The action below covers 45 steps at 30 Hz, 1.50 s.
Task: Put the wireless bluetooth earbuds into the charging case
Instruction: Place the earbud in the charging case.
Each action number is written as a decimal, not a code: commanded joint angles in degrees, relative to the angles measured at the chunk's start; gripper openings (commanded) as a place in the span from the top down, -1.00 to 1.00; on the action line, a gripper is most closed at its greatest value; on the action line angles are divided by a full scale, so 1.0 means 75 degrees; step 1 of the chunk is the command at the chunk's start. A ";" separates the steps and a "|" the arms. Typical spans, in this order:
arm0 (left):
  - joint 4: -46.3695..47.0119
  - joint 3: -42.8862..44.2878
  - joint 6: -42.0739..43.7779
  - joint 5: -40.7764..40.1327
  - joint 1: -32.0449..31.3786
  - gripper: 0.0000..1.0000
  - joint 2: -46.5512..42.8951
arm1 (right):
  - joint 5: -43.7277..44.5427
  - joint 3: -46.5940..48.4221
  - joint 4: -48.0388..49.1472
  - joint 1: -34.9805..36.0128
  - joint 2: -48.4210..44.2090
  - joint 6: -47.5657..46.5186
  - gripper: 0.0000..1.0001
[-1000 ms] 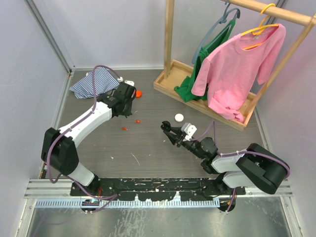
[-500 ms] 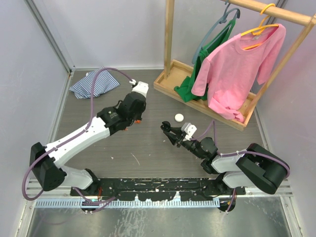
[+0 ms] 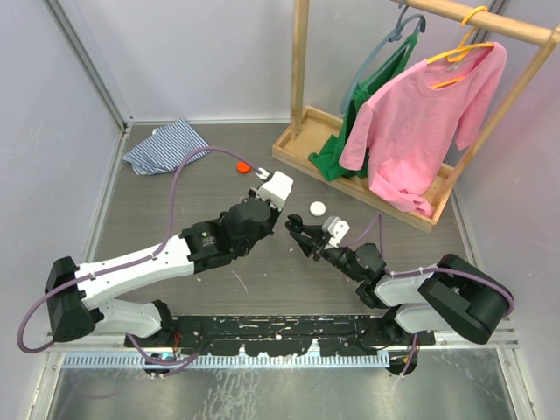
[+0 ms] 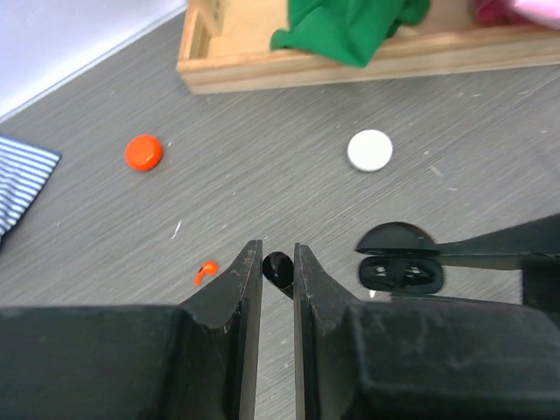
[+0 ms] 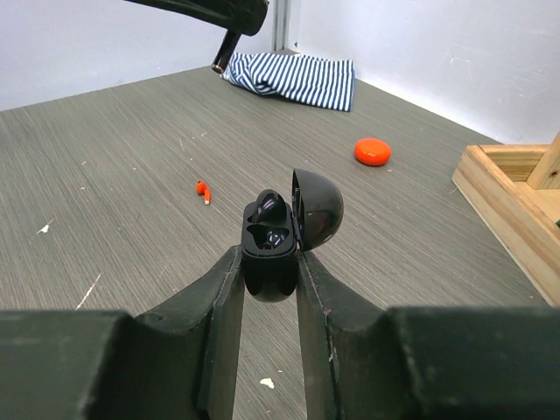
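Note:
My left gripper (image 4: 278, 262) is shut on a small black earbud (image 4: 278, 269), pinched at the fingertips above the table. To its right, the black charging case (image 4: 400, 264) hangs with its lid open. My right gripper (image 5: 269, 262) is shut on that case (image 5: 271, 249), its round lid (image 5: 317, 208) tipped back; a dark shape sits in the far slot. A tiny red-orange earbud piece (image 4: 206, 271) lies on the table left of my left fingers. From above, the case (image 3: 302, 234) is just right of the left wrist.
An orange puck (image 3: 243, 165) and a white puck (image 3: 317, 208) lie on the grey table. A striped cloth (image 3: 166, 144) is at the back left. A wooden clothes rack's base (image 3: 302, 150), with green and pink shirts (image 3: 429, 122), stands at the back right.
The left arm has swung from the back left toward the middle, ending beside the case with the black earbud in its jaws. The right arm and case have stayed still.

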 commanded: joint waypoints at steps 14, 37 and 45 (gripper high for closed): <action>0.3016 -0.0924 0.0844 0.0325 -0.0859 0.68 -0.0044 | 0.0272 0.0170 0.0648 -0.0012 -0.0244 0.0277 0.74; 0.3650 -0.1185 0.1122 0.0253 -0.1002 0.68 0.0594 | 0.0272 0.0117 0.0788 -0.0006 -0.0209 0.0294 0.74; 0.3737 -0.1239 0.1211 0.0170 -0.1024 0.68 0.0702 | 0.0284 0.0116 0.0815 -0.0014 -0.0210 0.0294 0.74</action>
